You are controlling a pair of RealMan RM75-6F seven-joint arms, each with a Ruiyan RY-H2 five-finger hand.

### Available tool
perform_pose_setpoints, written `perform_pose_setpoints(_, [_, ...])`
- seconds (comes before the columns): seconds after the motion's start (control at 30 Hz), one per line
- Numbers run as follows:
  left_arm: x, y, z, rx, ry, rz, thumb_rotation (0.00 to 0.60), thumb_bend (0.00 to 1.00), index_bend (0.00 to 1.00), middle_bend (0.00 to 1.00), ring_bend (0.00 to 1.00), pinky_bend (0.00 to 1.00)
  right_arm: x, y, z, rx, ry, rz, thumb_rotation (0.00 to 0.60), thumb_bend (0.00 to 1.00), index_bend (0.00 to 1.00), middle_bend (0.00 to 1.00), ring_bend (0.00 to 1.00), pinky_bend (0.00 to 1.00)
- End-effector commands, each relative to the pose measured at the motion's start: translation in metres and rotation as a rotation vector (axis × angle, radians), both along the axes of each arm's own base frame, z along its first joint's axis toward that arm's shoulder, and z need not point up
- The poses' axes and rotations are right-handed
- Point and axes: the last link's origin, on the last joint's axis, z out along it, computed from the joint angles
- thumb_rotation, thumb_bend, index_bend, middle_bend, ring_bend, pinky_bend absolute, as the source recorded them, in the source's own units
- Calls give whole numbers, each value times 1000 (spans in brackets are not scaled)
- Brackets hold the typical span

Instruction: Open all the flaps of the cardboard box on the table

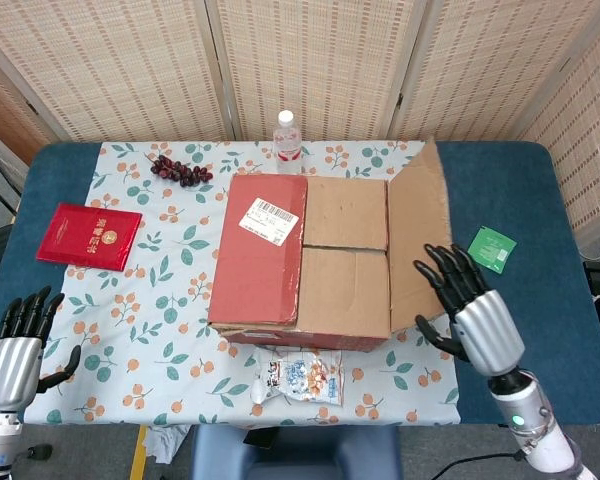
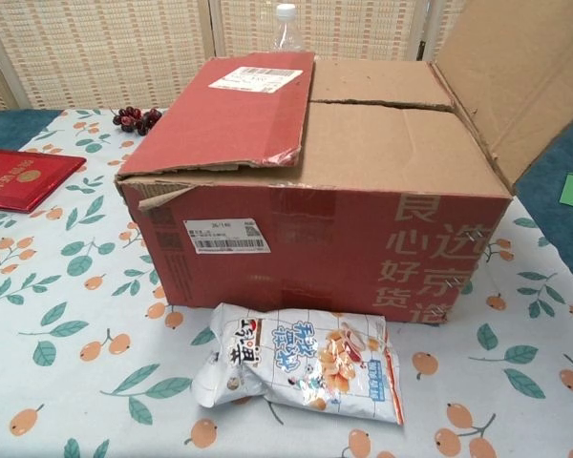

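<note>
Box [image 1: 310, 250] mid-table, right flap [image 1: 420, 235] swung out, left flap [image 1: 260, 245] flat over inner flaps; right hand [image 1: 465, 305] spread and empty beside right flap, left hand [image 1: 15, 340] likewise idle, so unheld flap may fall further open.

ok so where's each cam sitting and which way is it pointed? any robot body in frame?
Head view: high above the near table edge, angled steeply down on the cardboard box; shows the left hand and right hand, both with fingers spread, holding nothing.
Chest view: low at the near edge, looking level at the box front; no hands visible.
Shared: box, snack bag, water bottle, grapes, red booklet.
</note>
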Motion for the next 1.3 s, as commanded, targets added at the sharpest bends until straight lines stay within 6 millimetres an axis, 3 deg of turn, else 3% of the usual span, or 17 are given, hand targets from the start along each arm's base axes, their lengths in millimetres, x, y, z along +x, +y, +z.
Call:
perform_pose_setpoints(0.03, [1,0,-1,-6,1,-3,397,464,0,37,39,0,-52,23,10,-21,4,-112,600,422,0,0,0,0])
perform_pose_setpoints(0.37, [24,-1,-23,-70,-28,-189,394,463,0,37,47,0,-88,53,15,-42,25,-172,600,422,0,0,0,0])
perform_pose_setpoints(0.53, [44,7,-40,-173,-46,-225,398,463,0,37,46,0,-90,58,20,-31,73,-205,600,422,0,0,0,0])
perform_pose_setpoints(0.67, [74,22,-50,-156,-9,-264,397,463,0,37,41,0,-90,57,29,-16,43,-201,600,422,0,0,0,0])
perform_pose_setpoints(0.93, [125,48,-72,-223,-145,-251,399,460,0,37,40,0,-97,55,50,-50,-29,-189,600,422,0,0,0,0])
perform_pose_setpoints(1.3, [156,54,-84,-263,-206,-182,398,460,0,25,27,0,-101,54,59,-73,-77,-193,600,421,0,0,0,0])
